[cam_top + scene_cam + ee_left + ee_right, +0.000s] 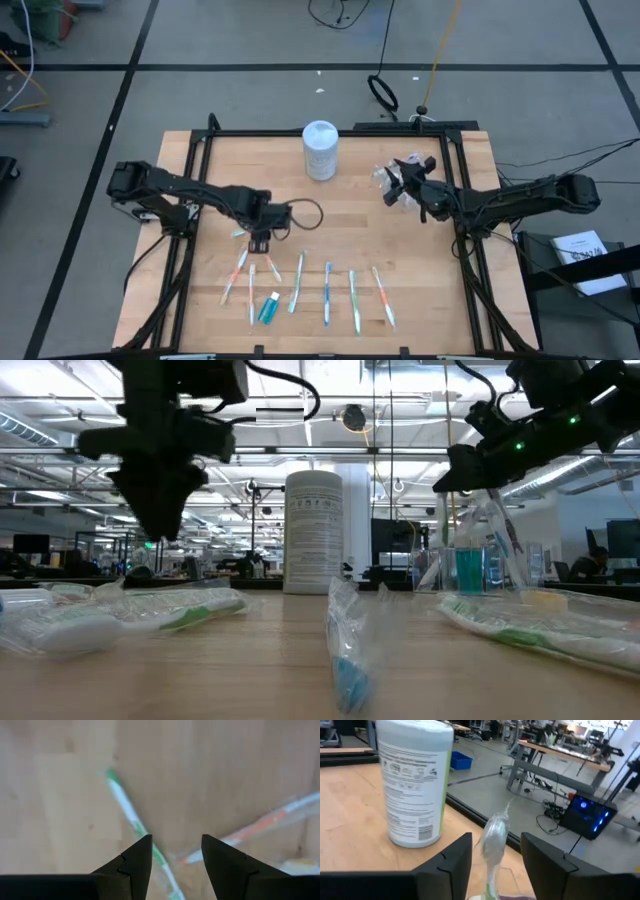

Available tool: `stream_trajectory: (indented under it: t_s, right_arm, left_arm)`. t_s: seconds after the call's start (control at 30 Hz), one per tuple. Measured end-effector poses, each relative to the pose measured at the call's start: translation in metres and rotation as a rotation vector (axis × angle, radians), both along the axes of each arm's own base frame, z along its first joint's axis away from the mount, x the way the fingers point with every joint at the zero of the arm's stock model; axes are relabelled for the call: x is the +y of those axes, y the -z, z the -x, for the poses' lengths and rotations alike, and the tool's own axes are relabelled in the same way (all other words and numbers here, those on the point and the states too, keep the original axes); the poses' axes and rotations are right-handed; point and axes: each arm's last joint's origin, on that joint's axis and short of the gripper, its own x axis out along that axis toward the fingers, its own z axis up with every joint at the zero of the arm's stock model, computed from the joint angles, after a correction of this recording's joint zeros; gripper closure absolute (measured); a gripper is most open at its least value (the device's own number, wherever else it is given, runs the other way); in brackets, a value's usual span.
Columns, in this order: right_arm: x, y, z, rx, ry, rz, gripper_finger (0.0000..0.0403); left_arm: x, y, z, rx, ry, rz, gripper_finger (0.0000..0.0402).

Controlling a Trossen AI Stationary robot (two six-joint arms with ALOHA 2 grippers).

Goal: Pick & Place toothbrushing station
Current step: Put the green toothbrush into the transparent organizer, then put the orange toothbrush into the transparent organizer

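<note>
A clear cup (pixel 388 186) stands at the table's right, with a teal tube (pixel 468 570) and wrapped toothbrushes upright in it. My right gripper (pixel 496 839) is level and open above the cup. A wrapped toothbrush (pixel 494 832) rises from the cup between its fingers, apart from both. Several toothbrushes (pixel 327 293) and another teal tube (pixel 269 308) lie flat in a row near the front edge. My left gripper (pixel 260 242) points down, open, low over a green toothbrush (pixel 125 805) and an orange one (pixel 260 825).
A tall white canister (pixel 320 150) stands upright at the table's far middle, left of the cup. A black cable loop (pixel 305 213) lies beside the left gripper. Bare wood shows in the table's middle between the arms.
</note>
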Motion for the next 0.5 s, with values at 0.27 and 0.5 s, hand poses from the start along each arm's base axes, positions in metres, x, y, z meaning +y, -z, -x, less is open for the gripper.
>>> stream_trajectory:
  t_s: [0.27, 0.5]
  right_arm:
    - [0.019, -0.018, -0.005, -0.112, -0.11, 0.084, 0.0222]
    - [0.031, -0.02, -0.006, -0.124, -0.173, 0.095, 0.0226]
  left_arm:
    - [-0.031, 0.023, 0.005, -0.072, 0.139, 0.026, 0.0224]
    - [-0.056, 0.032, 0.009, -0.118, 0.398, 0.103, 0.0224]
